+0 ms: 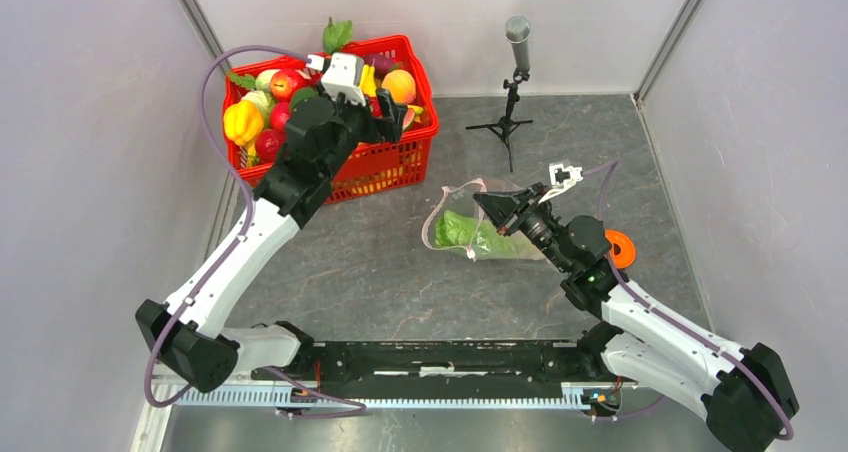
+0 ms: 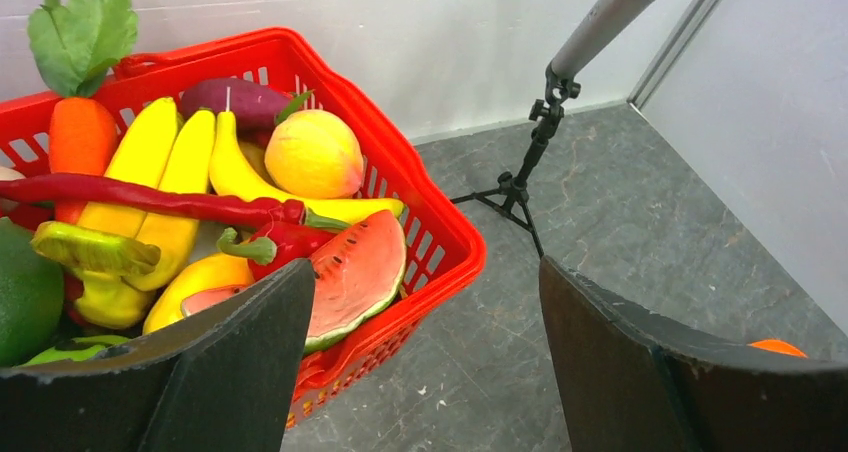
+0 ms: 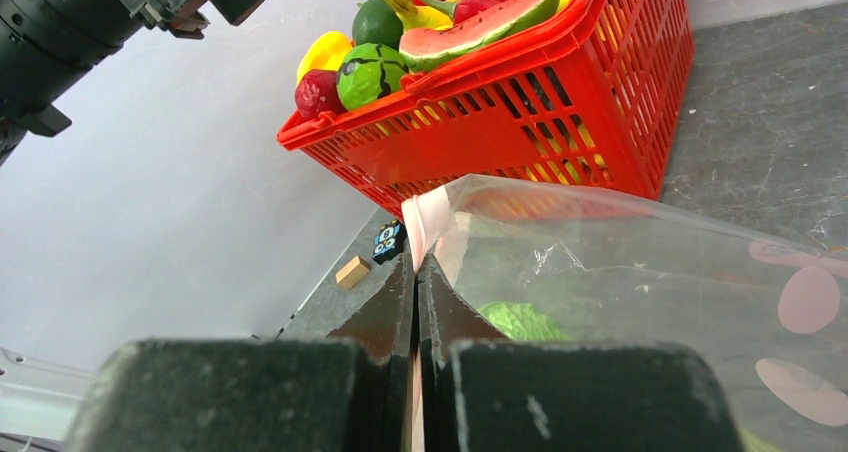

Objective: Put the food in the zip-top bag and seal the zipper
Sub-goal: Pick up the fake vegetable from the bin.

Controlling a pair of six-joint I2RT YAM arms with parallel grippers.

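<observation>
The clear zip-top bag point(image 1: 452, 208) lies mid-table with its mouth held up and the long green cabbage point(image 1: 468, 234) inside. My right gripper point(image 1: 488, 204) is shut on the bag's pink zipper edge point(image 3: 425, 220). The cabbage shows through the plastic in the right wrist view point(image 3: 520, 322). My left gripper point(image 1: 392, 122) is open and empty, hovering over the right edge of the red basket point(image 1: 400, 162). Its left finger point(image 2: 230, 372) is over the watermelon slice point(image 2: 355, 272). A yellow bell pepper point(image 1: 242, 122) and a small red fruit point(image 3: 317, 92) are in the basket. An orange point(image 1: 620, 247) ring lies beside my right arm.
The red basket also holds bananas point(image 2: 170, 172), a carrot point(image 2: 80, 137), a long red chilli point(image 2: 150, 197) and a peach point(image 2: 313, 154). A microphone on a black tripod point(image 1: 512, 102) stands at the back. Grey walls close in the table on three sides.
</observation>
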